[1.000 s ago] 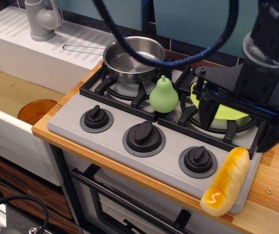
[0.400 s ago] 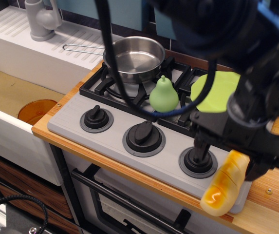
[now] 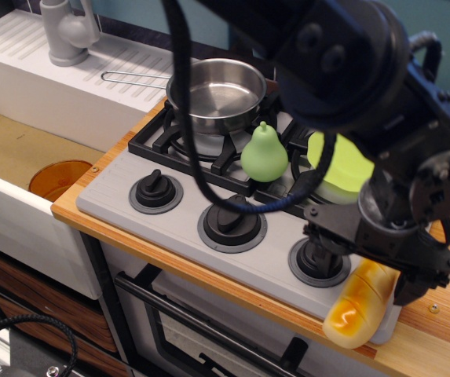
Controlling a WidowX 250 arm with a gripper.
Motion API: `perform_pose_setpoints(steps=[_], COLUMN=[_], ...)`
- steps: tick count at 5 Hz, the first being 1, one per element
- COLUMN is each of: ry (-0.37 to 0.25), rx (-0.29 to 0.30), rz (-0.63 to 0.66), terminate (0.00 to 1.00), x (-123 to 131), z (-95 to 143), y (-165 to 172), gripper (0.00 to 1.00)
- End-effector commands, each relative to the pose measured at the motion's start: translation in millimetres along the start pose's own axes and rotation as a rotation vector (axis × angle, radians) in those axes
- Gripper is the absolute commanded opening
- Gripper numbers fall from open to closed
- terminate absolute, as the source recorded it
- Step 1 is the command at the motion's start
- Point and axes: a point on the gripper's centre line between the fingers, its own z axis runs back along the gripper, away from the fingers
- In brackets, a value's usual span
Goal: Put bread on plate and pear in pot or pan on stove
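The bread (image 3: 354, 312) lies at the stove's front right corner, its near end over the wooden counter edge. My gripper (image 3: 366, 271) is open and low over the bread's far end, with one finger (image 3: 319, 253) on its left and the other (image 3: 413, 287) on its right. I cannot tell whether they touch it. The lime-green plate (image 3: 342, 169) sits on the right burner, partly hidden by my arm. The light-green pear (image 3: 264, 155) stands upright on the grate between the burners. The empty steel pot (image 3: 217, 94) sits on the left burner of the grey stove (image 3: 177, 220).
Three black knobs line the stove front, the right one (image 3: 319, 259) right next to my left finger. A white sink (image 3: 28, 149) with an orange drain (image 3: 58, 179) and a grey faucet (image 3: 67, 31) lies to the left. A black cable (image 3: 185, 118) hangs over the pot.
My gripper came almost straight down over the bread's far end. The bread, pear, pot and plate have not moved.
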Motion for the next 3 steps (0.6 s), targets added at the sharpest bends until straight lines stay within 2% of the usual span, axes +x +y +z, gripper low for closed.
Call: perform_pose_setpoints(steps=[1,2,3], ry=[-0.016,-0.018,-0.013], rx=[0.006,0.019,0.005], rz=[0.014,0.018,0.037], terminate=[0.0,0.0,0.0], x=[2.8,4.7,8.0], z=[0.7,1.4,1.8], y=[-7.5,-10.2,-12.9], gripper=[1.0,1.0,0.0])
